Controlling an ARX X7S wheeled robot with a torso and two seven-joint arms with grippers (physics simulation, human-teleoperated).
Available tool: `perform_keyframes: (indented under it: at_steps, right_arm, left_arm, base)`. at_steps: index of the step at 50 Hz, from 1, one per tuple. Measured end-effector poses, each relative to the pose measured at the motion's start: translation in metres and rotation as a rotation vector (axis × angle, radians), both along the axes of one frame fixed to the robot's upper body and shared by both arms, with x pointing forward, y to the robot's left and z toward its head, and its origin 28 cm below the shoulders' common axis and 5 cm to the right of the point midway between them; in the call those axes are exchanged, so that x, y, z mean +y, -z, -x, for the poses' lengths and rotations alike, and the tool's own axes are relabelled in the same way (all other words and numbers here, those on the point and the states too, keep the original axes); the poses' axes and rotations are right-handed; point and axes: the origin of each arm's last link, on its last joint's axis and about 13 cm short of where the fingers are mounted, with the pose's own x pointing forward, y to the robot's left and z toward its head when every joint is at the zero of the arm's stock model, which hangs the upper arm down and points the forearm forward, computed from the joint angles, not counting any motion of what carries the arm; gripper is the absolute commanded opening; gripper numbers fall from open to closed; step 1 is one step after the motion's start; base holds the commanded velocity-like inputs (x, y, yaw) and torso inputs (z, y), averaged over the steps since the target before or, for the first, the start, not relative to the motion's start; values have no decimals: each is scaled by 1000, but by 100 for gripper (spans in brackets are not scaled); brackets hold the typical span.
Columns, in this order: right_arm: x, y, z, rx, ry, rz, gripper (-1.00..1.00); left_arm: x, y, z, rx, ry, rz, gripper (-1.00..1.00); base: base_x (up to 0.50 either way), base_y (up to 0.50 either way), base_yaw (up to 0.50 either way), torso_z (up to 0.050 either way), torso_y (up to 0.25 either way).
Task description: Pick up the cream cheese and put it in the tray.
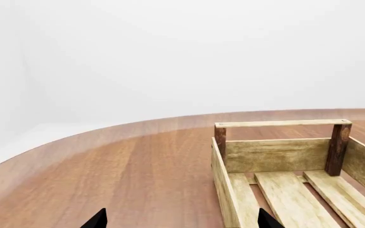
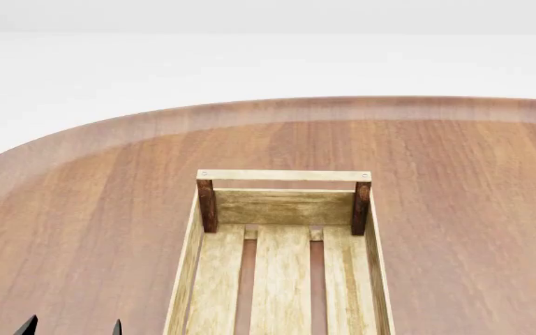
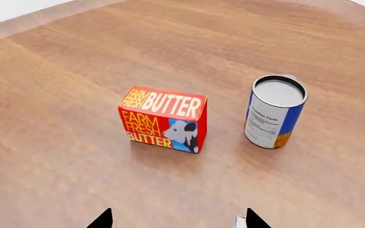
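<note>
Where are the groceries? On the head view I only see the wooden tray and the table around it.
Observer: The right wrist view shows a red-orange butter box standing on the table.
Operator: Anything next to it?
Observer: A blue-and-orange can stands upright beside the box, not touching it.
Operator: And the cream cheese?
Observer: I can't identify it in any view. Only a small white sliver, cut off by the frame, shows close to the open right end effector.
</note>
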Motion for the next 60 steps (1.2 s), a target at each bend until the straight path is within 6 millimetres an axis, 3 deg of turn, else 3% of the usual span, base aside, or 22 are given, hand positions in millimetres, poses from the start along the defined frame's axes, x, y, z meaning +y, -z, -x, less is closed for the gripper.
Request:
perform_keyframes:
  at_steps: [20,60]
  right_arm:
    - [1,20,0,14,20,-85,100]
    - [-19,46,13,42,114,-140,100]
  left_arm:
    - [0,1,0,3,0,0,100]
    - [0,1,0,2,0,-3,100]
  base:
    - [0,0,0,0,0]
    - [0,0,0,0,0]
